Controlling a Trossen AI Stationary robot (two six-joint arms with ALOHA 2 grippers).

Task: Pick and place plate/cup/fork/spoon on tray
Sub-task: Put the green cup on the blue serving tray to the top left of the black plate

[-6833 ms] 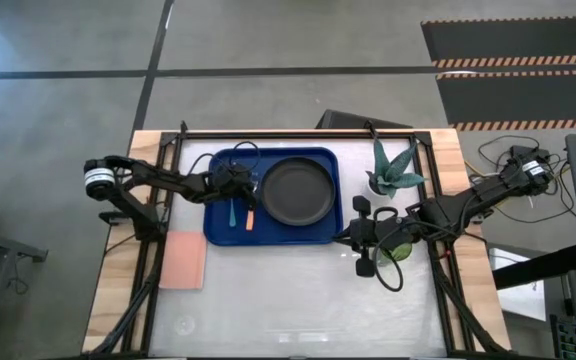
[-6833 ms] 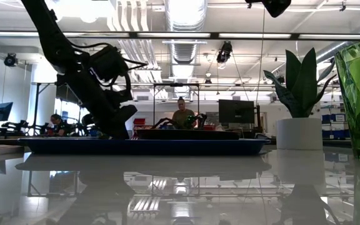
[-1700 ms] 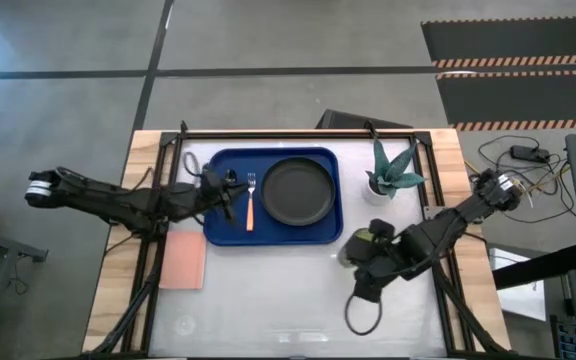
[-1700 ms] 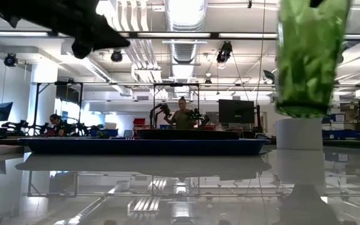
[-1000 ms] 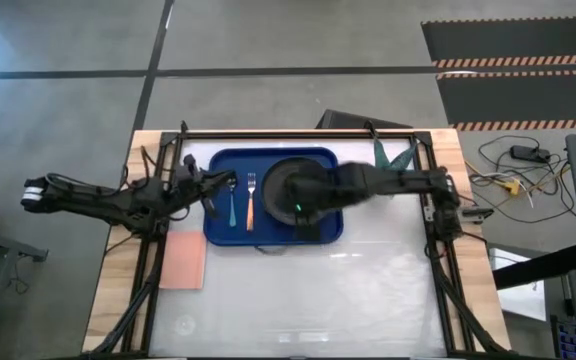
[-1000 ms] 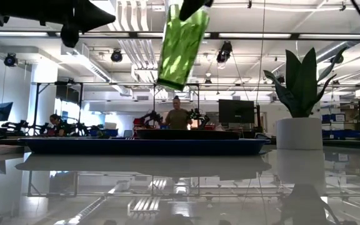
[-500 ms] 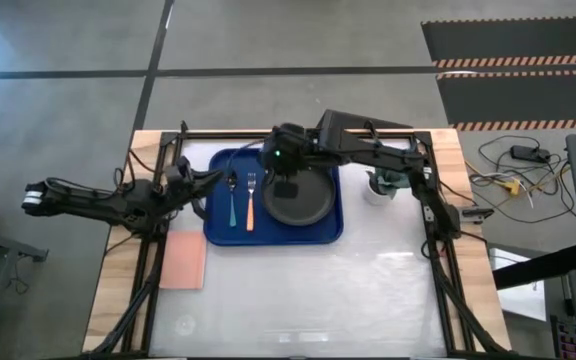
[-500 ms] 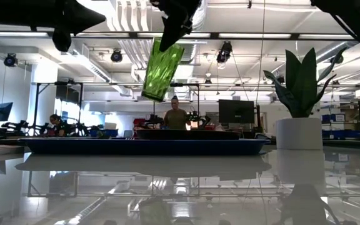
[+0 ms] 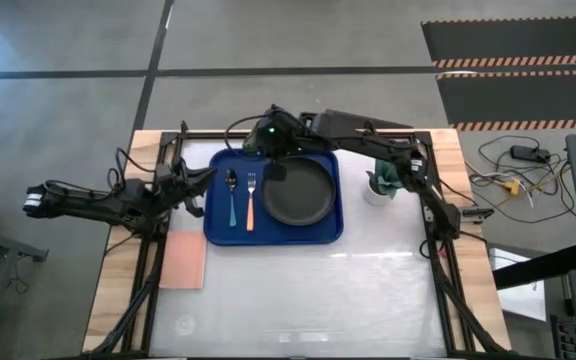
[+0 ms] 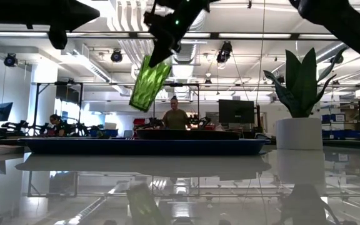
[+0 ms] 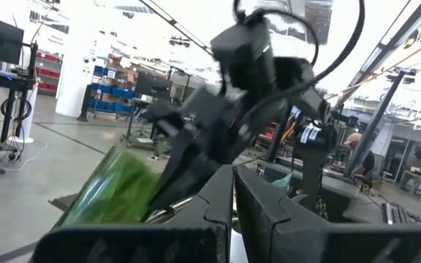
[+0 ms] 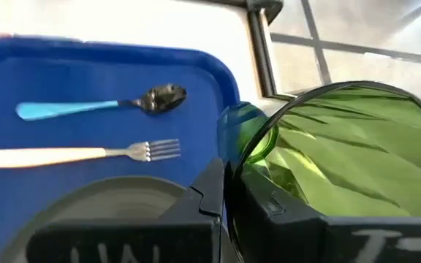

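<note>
No legible writing; right hand [image 10: 167, 28] grips cup [image 10: 146, 83] above tray [image 9: 218, 232].

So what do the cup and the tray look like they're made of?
The cup, held tilted in the right gripper, looks like translucent green faceted plastic or glass; light passes through it. The tray looks like opaque blue plastic, smooth with rounded corners and a raised rim.

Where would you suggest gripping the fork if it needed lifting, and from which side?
Grip the fork at mid-handle, coming straight down with fingers closing across its narrow width. It lies flat on the tray, with the spoon and plate close on either side, so a sideways approach would probably bump them.
</note>
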